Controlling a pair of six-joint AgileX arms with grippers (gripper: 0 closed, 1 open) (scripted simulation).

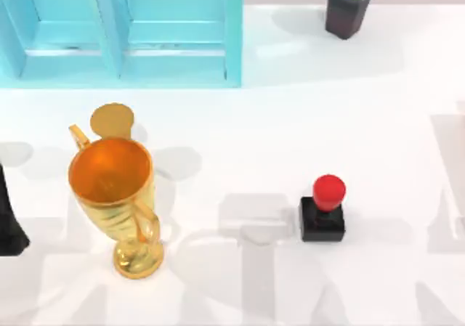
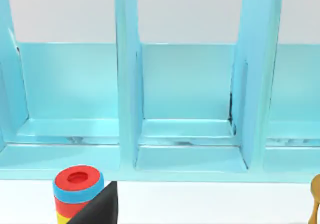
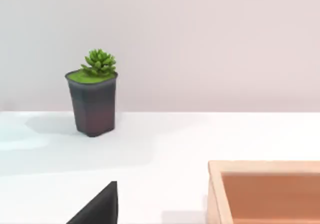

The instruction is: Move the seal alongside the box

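The seal (image 1: 323, 210) stands upright on the white table, right of centre, a black square block with a glossy red knob on top. Nothing touches it. An open box (image 3: 265, 169) of light wood lies on the table in the right wrist view, with its near corner and rim in sight. A black part of my left gripper (image 1: 9, 224) sits at the table's far left edge, well away from the seal, and it also shows low in the left wrist view (image 2: 97, 209). A black part of my right gripper (image 3: 100, 206) shows low in the right wrist view.
A tall gold trophy (image 1: 116, 195) stands at the left. A cyan shelf unit (image 1: 120, 32) runs along the back left. A dark plant pot (image 1: 349, 6) stands at the back right. A stack of red, blue and yellow rings (image 2: 75, 191) sits before the shelf.
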